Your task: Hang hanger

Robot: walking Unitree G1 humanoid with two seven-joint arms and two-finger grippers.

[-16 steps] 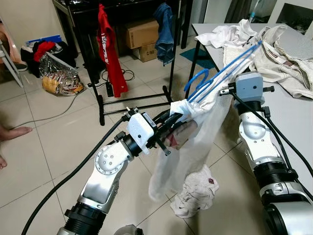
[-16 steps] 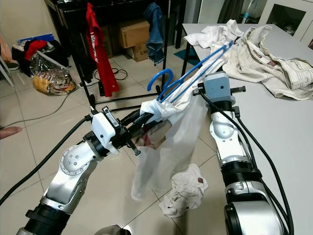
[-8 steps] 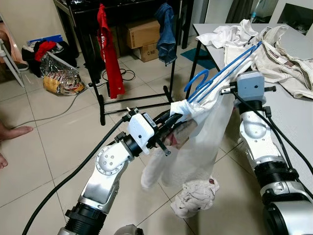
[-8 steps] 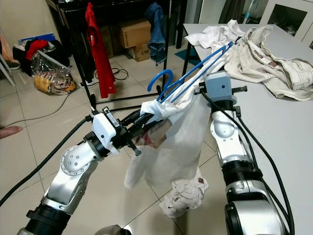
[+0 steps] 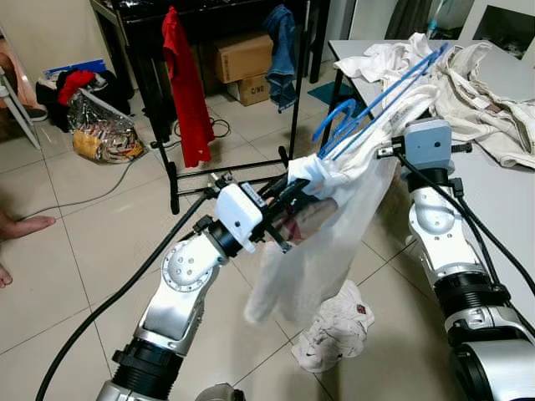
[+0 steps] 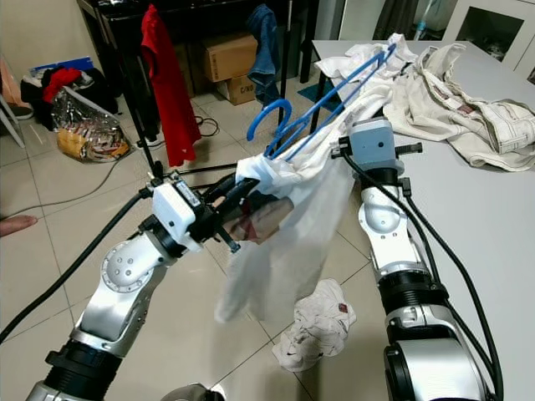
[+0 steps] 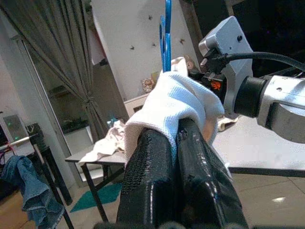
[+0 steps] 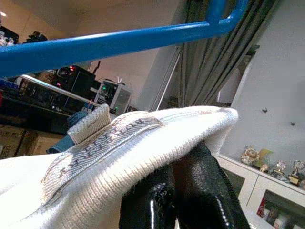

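- Left gripper (image 5: pixel 294 185) out in front, above the floor, fingers (image 7: pixel 171 176) squeezed tight together on one end of the white shirt (image 5: pixel 334 225).
- Right gripper (image 8: pixel 178 188) up by the table edge, fingers pressed together too, with the shirt's thick white hem wrapped over them.
- Blue hanger (image 5: pixel 376 100) lying along the top of the shirt, between the two grippers, hook end (image 5: pixel 333 131) curling near the left one.
- Other end of the hanger sticking up over the clothes on the table.
- Cannot tell if the hanger sits inside the shirt or just on it.
- Shirt hanging down loose in the middle, thin enough to see through a bit.
- Crumpled white cloth (image 5: pixel 330 327) on the tiled floor right under the shirt.
- Black clothes rack (image 5: pixel 230 92) standing well behind, across the floor.
- Red shirt (image 5: pixel 188 88) and blue jeans (image 5: pixel 282 54) hanging on that rack.
- Grey table (image 5: pixel 489 180) on the robot's right, with a pile of pale clothes (image 5: pixel 476 92) on top.
- Brown boxes (image 5: pixel 242 63) under the rack, shiny bag (image 5: pixel 104 134) on the floor to the left.
- A person's bare foot (image 5: pixel 21 225) at the far left edge.
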